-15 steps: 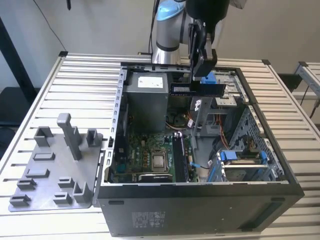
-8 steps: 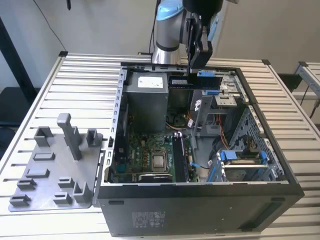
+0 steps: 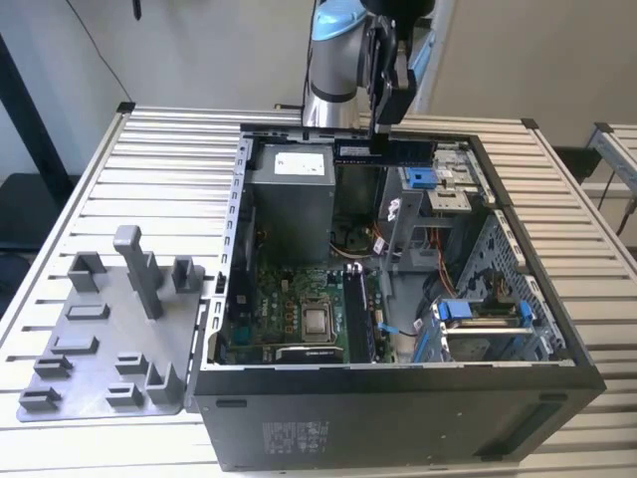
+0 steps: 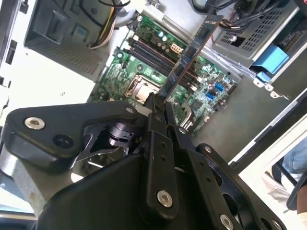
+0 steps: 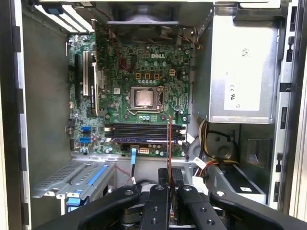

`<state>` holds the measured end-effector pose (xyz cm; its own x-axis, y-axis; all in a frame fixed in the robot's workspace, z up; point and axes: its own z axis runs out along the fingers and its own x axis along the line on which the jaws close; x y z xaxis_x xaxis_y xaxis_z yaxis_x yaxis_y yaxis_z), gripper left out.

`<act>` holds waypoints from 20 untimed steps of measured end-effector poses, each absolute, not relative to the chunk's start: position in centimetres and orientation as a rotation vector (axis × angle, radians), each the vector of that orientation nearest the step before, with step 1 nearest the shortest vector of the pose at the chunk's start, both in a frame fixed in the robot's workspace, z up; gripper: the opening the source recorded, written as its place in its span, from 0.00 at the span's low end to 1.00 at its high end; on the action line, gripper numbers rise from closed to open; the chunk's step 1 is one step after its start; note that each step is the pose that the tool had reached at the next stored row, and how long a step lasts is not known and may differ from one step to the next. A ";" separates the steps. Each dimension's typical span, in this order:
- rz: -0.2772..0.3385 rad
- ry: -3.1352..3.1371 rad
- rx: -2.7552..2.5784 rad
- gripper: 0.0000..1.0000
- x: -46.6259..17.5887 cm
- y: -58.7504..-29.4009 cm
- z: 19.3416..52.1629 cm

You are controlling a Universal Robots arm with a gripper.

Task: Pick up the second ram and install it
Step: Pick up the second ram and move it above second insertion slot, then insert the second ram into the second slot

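Scanning from the exterior view's left, you have the tray at a near corner of the table, then the open case. Your gripper pinches the ram above the case's far edge. Pickup looks done; seating it in the slots is left, and it hangs well clear of them.

An open black metal computer case lies on a slatted metal table. A grey plastic pegged tray sits just beside it on the exterior view's left. Inside, a grey metal power-supply box sits beyond the green motherboard. Over the case's far edge, the black gripper holds a thin blue-green memory stick, apparently clear of everything below.
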<state>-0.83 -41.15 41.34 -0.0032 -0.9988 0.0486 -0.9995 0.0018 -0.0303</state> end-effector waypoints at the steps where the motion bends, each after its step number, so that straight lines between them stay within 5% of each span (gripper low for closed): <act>1: 0.087 -2.214 2.209 0.14 -0.8 -41.1 41.3; 20: 0.087 -2.243 2.179 0.14 -0.8 -41.0 41.3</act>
<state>-0.83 -41.03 41.32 -0.0294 -0.9984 0.0484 -0.9991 0.0280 -0.0304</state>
